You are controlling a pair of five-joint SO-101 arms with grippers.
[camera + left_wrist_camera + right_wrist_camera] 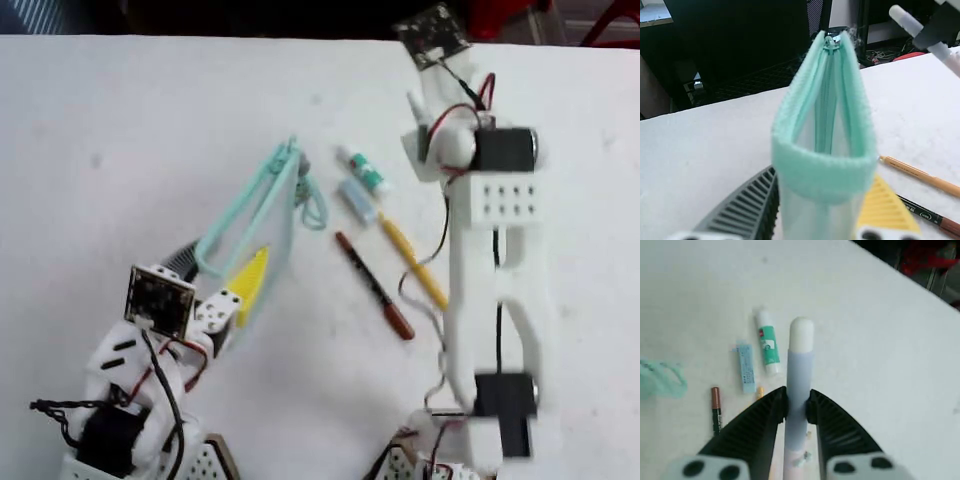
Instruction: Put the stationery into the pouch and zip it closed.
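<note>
- Spanning the high view, the white table (120,130) carried both arms and all the stationery.
- The mint-green pouch (262,215) stood on edge left of the loose items, its mouth (825,165) spread open and the zipper slider at the far end. Its cord pull (312,205) lay on the table beside that end.
- The left gripper (222,265) was clamped on the pouch's near end, with the grey finger (745,205) on one side and the yellow finger (885,200) on the other.
- The right gripper (797,397) was at the far side of the table, clenched around a pale marker (800,365) with a white cap (cap pointing away from the wrist).
- A yellow pencil (412,262) lay diagonally, right of the pouch.
- A brown pen (373,285) lay just beside the pencil, roughly parallel, on the pouch side.
- A green-and-white glue stick (363,170) lay at the far end of the group.
- A small blue eraser (357,200) lay just beside the glue stick, near the pencil's far tip.
</note>
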